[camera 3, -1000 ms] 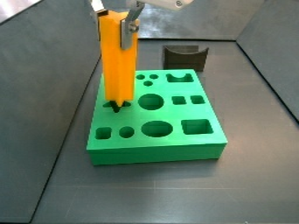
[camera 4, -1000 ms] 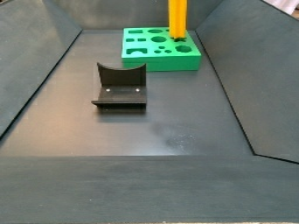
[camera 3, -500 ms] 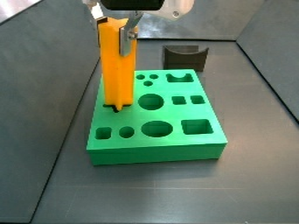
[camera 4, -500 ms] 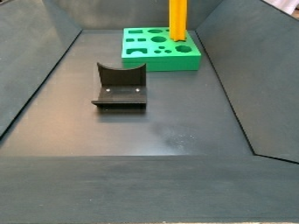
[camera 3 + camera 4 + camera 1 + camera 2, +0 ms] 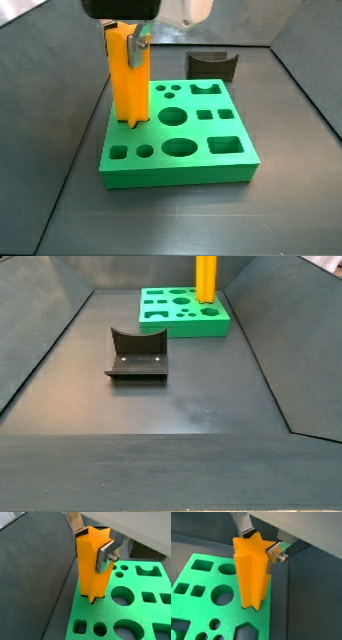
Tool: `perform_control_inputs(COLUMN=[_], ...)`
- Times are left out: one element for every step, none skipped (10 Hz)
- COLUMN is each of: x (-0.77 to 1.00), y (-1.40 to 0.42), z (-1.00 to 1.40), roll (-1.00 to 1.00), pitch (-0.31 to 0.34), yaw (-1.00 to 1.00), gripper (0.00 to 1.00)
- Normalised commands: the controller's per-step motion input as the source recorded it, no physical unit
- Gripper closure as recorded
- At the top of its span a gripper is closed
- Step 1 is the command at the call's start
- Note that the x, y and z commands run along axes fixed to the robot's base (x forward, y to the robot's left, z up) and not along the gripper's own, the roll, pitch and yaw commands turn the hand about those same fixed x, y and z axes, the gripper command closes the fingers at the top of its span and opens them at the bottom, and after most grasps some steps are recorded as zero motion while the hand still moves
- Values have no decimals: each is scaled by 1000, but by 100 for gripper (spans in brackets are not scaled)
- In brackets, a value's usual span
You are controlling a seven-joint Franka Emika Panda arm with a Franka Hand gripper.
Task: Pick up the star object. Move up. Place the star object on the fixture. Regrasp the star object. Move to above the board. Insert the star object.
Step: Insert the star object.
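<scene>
While the end effector [image 5: 92,543] stays clamped on the upright star object [image 5: 128,85], its lower tip sits in the board [image 5: 201,160] hole at nine o'clock.

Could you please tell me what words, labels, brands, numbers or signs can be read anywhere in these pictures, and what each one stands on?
None: no writing, number or sign shows on the star object, the board, the fixture or the gripper shut on the star object above the board.
</scene>
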Motion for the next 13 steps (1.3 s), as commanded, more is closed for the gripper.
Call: perform_control_inputs(x=[-60,0,206,206,217,17,6,-11,-120,-274,-263,0,0], y=[-43,0,29,57,60,34,6,0,0,0,-120,-89,-6], z=[-123,-377,-531,-517,-526,-469,-409,-391,-309,-306,-246,-223,-274], roll=[-200,-204,-276,-301,-306,-297,-353,-226,-90,-89,-80,-240,-400], pitch=[-50,-27,-60,0,0,-36,-50,-26,0,0,-3,-54,-41], yaw=[-340,-314,-246,-114,-63,0,-14,-31,-34,0,0,97,0], gripper=[100,100,100,100,100,100,100,100,100,100,100,100,100])
